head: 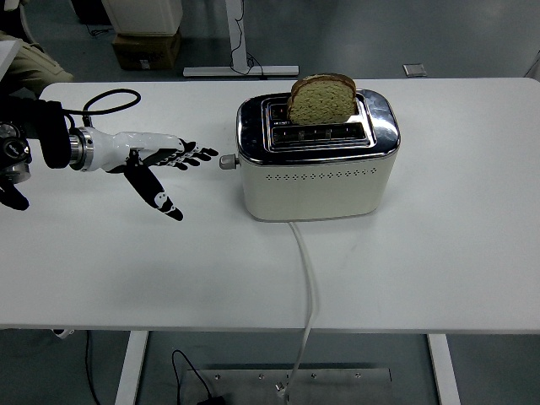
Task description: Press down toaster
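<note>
Left hand (156,160) spread, holding nothing, just left of the toaster (316,160); I'd push its small stiff lever knob (225,161) — body looks heavy, steady

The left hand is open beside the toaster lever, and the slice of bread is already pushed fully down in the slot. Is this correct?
Not quite. The head view shows the slice of bread standing high out of the toaster, not pushed down. The left hand is open beside the lever, as you said.
</note>
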Controlling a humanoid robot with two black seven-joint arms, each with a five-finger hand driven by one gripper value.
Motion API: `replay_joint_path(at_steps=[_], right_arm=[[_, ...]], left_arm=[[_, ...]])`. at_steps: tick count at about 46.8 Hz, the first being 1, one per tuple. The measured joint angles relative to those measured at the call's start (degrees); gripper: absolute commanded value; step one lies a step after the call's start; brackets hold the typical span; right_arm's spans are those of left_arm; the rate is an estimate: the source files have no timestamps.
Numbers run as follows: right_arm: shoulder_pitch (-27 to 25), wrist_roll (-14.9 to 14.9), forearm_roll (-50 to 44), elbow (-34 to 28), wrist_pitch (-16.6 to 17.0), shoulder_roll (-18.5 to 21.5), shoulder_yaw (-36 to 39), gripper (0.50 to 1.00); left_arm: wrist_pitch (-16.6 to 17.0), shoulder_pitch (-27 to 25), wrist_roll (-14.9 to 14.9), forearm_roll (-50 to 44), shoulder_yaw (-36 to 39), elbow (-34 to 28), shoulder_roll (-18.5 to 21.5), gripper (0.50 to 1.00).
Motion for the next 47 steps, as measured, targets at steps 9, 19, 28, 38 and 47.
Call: replay_joint_path(at_steps=[9,19,28,38,47], right_arm=[[0.0,0.0,0.0,0.0,0.0,0.0,0.0,0.998],[0.0,0.0,0.0,0.0,0.0,0.0,0.0,0.998],[0.0,0.0,0.0,0.0,0.0,0.0,0.0,0.998],[0.0,0.0,0.0,-0.1,0.0,0.0,0.0,0.998],[0.0,0.0,0.0,-0.1,0.0,0.0,0.0,0.998]], left_arm=[[0.1,0.3,0.0,0.0,0.0,0.3,-0.8,1.000],[0.3,0.7,0.0,0.0,0.0,1.4,-1.6,1.000],[0.3,0.8,0.0,0.0,0.0,2.3,-2.5,1.000],[0.4,0.9,0.0,0.0,0.4,2.7,-3.2,1.000],[0.5,1.6,0.0,0.0,0.5,3.5,-4.3,1.000]])
